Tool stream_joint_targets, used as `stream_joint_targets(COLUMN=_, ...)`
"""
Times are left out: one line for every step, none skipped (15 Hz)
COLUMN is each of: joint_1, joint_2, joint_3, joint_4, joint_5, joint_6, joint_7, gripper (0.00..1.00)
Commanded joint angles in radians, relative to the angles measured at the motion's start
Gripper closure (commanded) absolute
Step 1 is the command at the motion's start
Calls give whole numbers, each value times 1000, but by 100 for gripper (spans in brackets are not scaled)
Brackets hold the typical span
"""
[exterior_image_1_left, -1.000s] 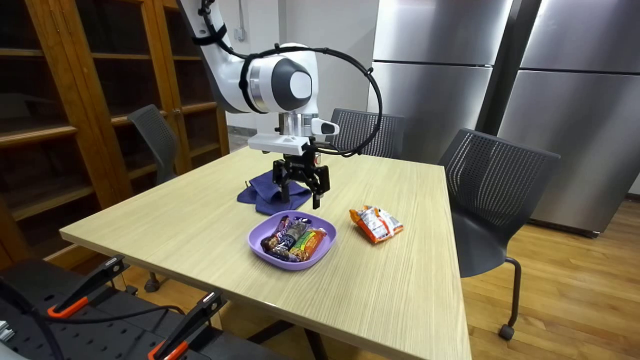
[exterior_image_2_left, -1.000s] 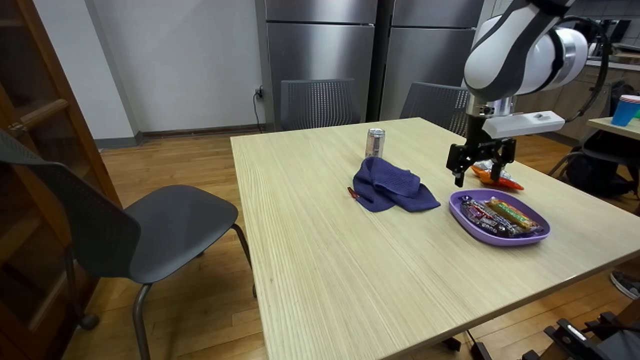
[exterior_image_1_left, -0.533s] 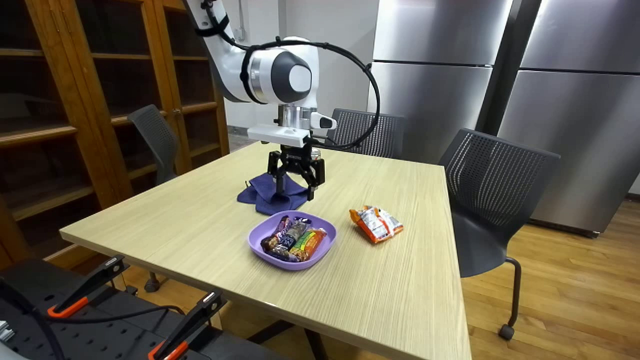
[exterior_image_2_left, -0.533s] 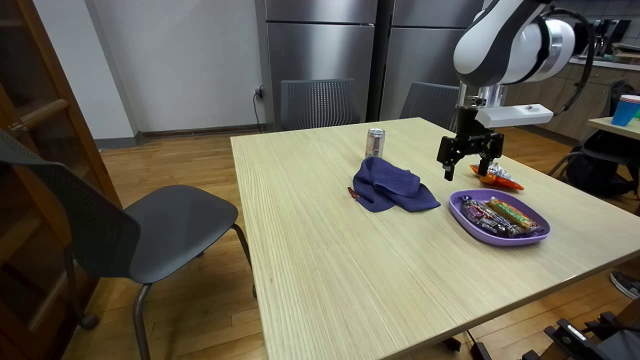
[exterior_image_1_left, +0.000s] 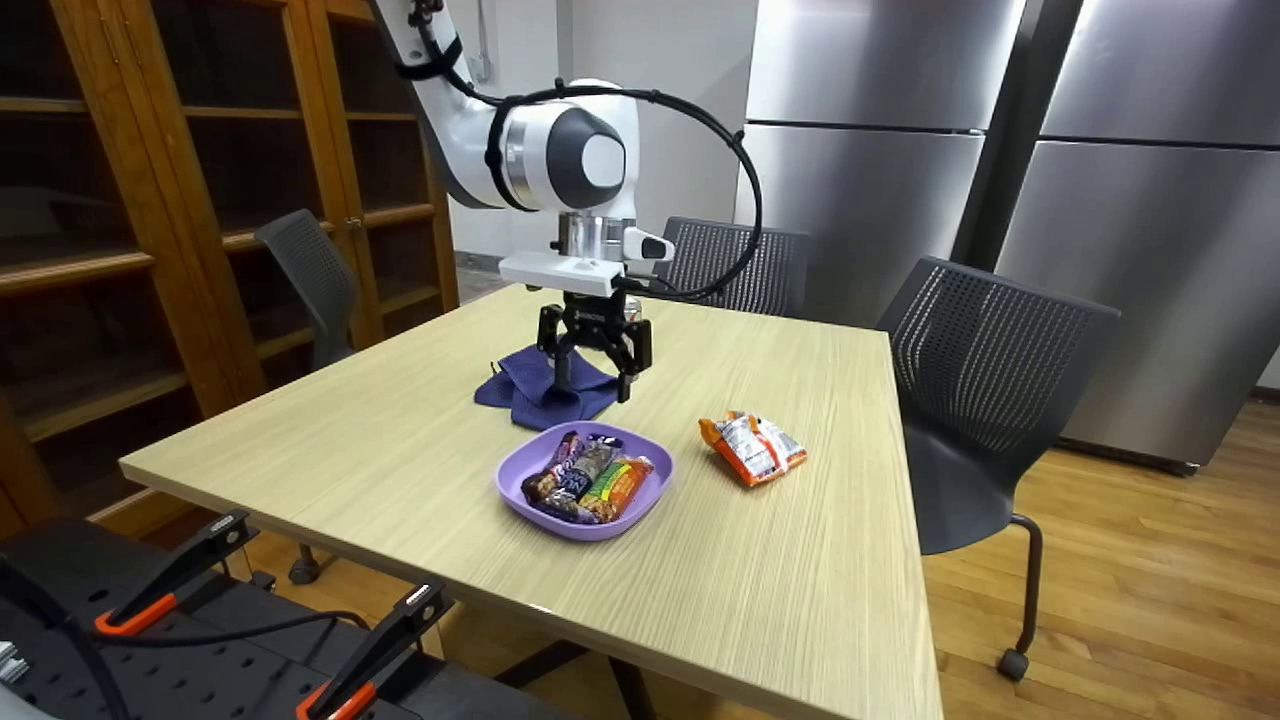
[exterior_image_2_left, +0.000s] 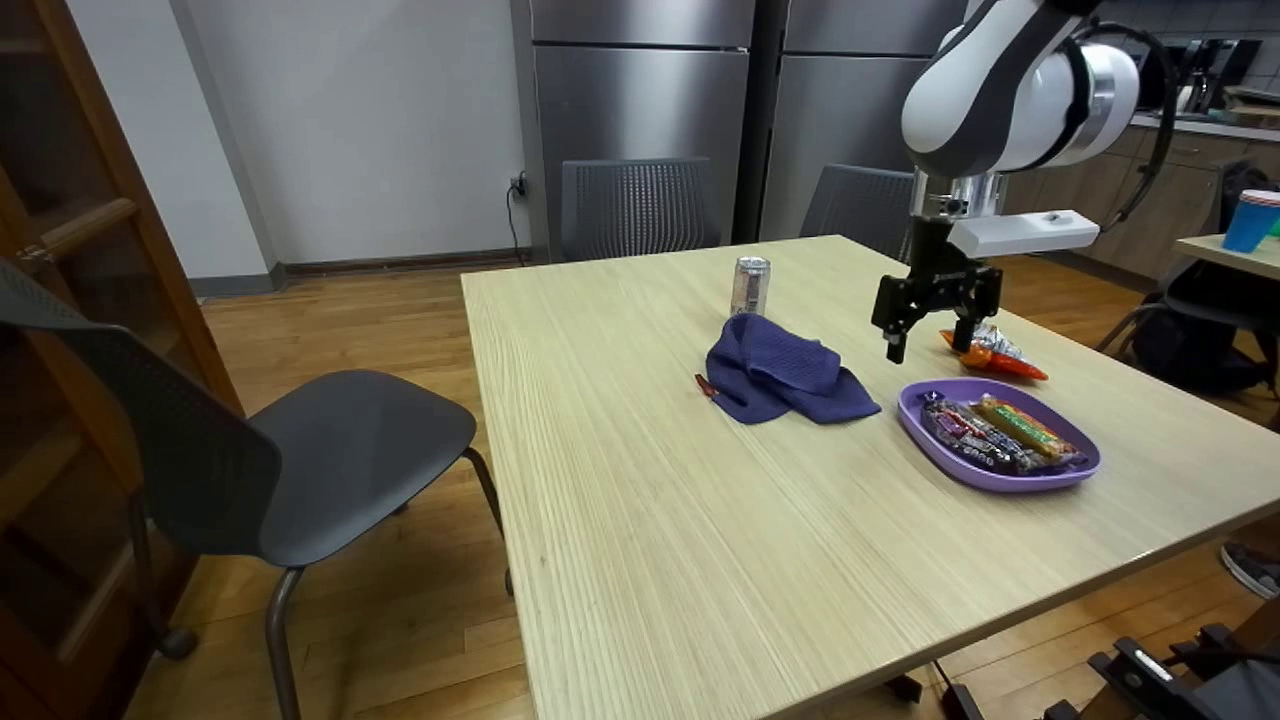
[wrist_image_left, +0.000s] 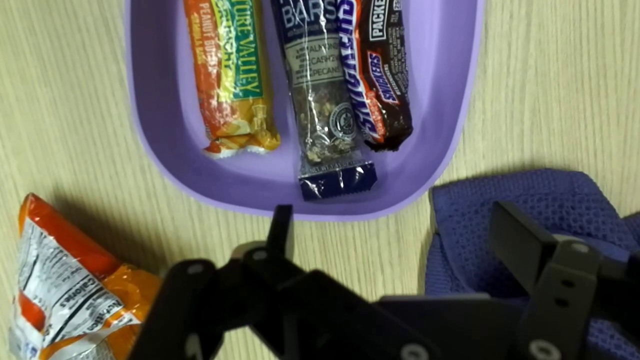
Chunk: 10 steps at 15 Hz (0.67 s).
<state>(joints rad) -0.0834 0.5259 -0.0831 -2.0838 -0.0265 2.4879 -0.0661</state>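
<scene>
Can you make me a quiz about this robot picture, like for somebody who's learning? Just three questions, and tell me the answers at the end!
1. What colour is the dish with the snack bars in it?

2. True or false: the pincer is open and holding nothing.

3. Fill the gap: in an exterior view, a shiny ___ stands just behind the cloth.

Key: 1. Purple. 2. True. 3. A can (so "can" fills the gap).
</scene>
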Motion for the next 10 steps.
stream_joint_targets(joint_1=-5, joint_2=0, joint_3=5, joint_4=2, joint_5=-4, joint_6=-3, joint_7=3, gripper=0)
stream_joint_targets(joint_1=-33, joint_2=0, joint_3=35, joint_4=-1, joint_5=39, joint_6=18, joint_7=-34, gripper=0)
stream_joint_targets(joint_1=-44, joint_2=1, joint_3=48, joint_4=-2, joint_5=65, joint_6=30, joint_7=-41, gripper=0)
stream_joint_targets(joint_1=-57, joint_2=0, joint_3=63, joint_4=-3, joint_5=93, joint_6=36, joint_7=-54, gripper=0)
stream_joint_targets(joint_1=-66, joint_2=-1, joint_3=75, joint_4=-5, joint_5=116, joint_6=43, joint_7=-68, gripper=0)
stream_joint_targets(joint_1=-76, joint_2=-1, joint_3=87, joint_4=-7, joint_5=142, joint_6=52, joint_7=-83, gripper=0)
stream_joint_targets(joint_1=-84, joint_2=-1, joint_3=95, joint_4=-7, joint_5=161, joint_6=57, joint_7=-94, gripper=0)
stream_joint_targets(joint_1=-94, joint_2=0, joint_3=106, joint_4=-8, joint_5=184, joint_6=61, joint_7=-107, gripper=0)
stream_joint_targets(joint_1=-106, joint_2=3, joint_3=119, joint_4=-8, joint_5=209, joint_6=66, joint_7=-125, gripper=0)
stream_joint_targets(joint_1=-116, joint_2=7, joint_3=131, joint_4=-7, joint_5=235, joint_6=72, joint_7=-139, gripper=0)
